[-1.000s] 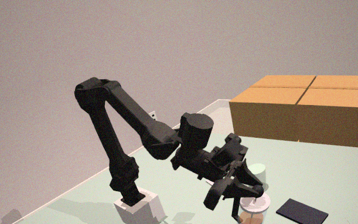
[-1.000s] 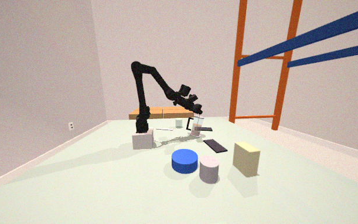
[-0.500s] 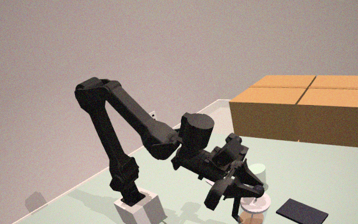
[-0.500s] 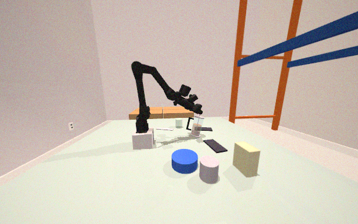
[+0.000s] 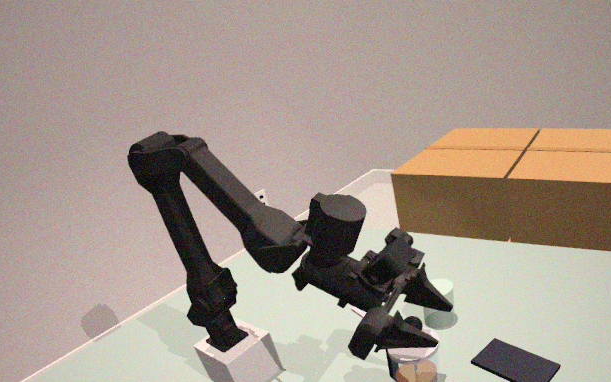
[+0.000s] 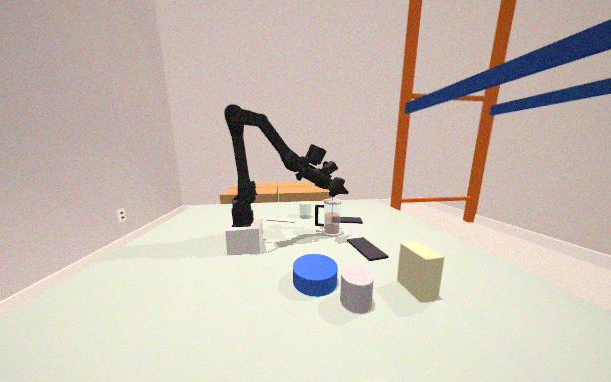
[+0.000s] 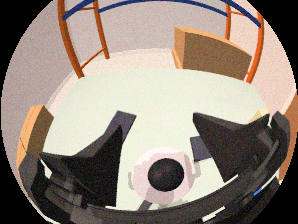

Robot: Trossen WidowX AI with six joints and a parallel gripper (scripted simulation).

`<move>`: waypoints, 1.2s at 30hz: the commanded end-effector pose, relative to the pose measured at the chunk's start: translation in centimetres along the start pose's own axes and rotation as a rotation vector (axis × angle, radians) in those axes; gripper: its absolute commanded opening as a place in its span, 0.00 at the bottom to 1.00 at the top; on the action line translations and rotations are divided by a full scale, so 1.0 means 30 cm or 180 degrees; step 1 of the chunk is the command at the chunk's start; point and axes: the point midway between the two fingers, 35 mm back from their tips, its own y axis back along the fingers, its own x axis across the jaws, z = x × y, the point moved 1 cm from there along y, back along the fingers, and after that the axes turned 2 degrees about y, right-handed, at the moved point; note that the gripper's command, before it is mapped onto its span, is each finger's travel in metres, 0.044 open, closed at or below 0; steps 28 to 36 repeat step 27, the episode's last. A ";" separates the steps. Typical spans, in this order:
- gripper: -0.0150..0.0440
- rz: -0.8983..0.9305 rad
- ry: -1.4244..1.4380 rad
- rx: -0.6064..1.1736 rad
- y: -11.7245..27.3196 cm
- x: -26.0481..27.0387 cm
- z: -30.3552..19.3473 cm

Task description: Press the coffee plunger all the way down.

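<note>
Coffee plunger [image 7: 165, 175] knob free between the jaws — wide apart, gripping nothing — press [image 6: 332, 217] upright

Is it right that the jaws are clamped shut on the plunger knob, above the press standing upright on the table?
Not quite. The gripper is open: in the wrist view its jaws stand wide apart, with the knob free between them and touching neither. The press does stand upright on the table.
</note>
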 end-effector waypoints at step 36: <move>1.00 0.0008 0.0023 0.0078 0.244 0.002 0.150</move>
